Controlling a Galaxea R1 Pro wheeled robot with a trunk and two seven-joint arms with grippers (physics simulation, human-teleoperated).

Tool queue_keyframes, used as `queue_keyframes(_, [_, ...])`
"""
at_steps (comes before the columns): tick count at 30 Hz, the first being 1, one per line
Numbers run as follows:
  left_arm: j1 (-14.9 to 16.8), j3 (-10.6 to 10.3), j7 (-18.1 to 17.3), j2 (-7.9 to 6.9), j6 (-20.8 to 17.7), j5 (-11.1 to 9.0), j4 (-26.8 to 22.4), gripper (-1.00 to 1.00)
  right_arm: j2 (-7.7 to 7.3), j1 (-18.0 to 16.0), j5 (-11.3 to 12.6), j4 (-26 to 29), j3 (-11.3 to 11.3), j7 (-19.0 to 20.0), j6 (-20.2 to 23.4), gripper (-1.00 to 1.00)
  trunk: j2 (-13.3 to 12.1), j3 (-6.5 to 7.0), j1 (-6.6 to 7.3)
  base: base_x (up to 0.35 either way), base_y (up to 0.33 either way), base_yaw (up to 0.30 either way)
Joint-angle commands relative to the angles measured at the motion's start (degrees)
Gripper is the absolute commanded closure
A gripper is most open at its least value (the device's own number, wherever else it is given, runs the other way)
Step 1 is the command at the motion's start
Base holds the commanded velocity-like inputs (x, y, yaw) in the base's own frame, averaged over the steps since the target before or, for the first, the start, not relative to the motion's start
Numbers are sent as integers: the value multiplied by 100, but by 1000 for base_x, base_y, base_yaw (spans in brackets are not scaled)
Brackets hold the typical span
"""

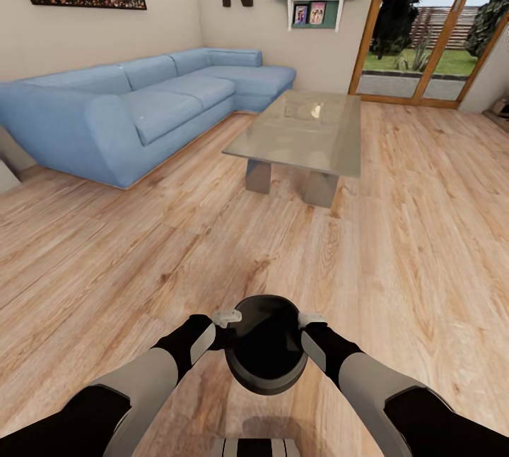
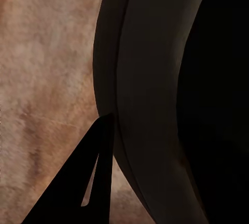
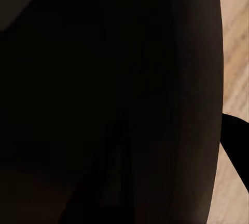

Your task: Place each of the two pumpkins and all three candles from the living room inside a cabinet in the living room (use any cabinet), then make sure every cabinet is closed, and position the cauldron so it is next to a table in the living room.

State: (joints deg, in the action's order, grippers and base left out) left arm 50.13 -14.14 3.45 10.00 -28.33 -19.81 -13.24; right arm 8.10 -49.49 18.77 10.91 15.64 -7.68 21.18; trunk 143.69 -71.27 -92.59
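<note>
The cauldron [image 1: 266, 354] sits between the two grippers, close in front of the robot's trunk and above the wooden floor [image 1: 396, 245]. The left gripper [image 1: 226, 318] meets its rim on one side and the right gripper [image 1: 312, 319] on the other, so the black pot is pressed between the two arms. Whether it is lifted clear of the floor I cannot tell. In the left wrist view one dark finger [image 2: 85, 182] lies against the outside of the cauldron's wall [image 2: 150, 104], with floor boards behind it. In the right wrist view the pot's dark body [image 3: 104, 99] takes nearly all the frame, and a black finger tip [image 3: 236, 141] shows at its edge. Whether either pair of fingers is spread or pinching the rim is too hidden to say.

Well beyond the fingers stands the glass-topped coffee table [image 1: 300, 128] on block legs. Farther off, to the left, a blue sofa [image 1: 141, 104] runs along the wall, and a white wall shelf [image 1: 316, 8] hangs behind the coffee table.
</note>
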Motion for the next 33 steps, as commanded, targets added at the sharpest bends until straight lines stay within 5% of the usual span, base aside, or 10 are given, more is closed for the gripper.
queue_keyframes(1, [5,-71,42,0,-23,-58,-12,100,-1,0,250,7,255,56,10,100,2,5,2,0,0,0])
queue_keyframes(33, [5,-70,43,0,-23,-58,-12,100,-1,0,250,7,255,56,12,100,2,227,2,0,0,0])
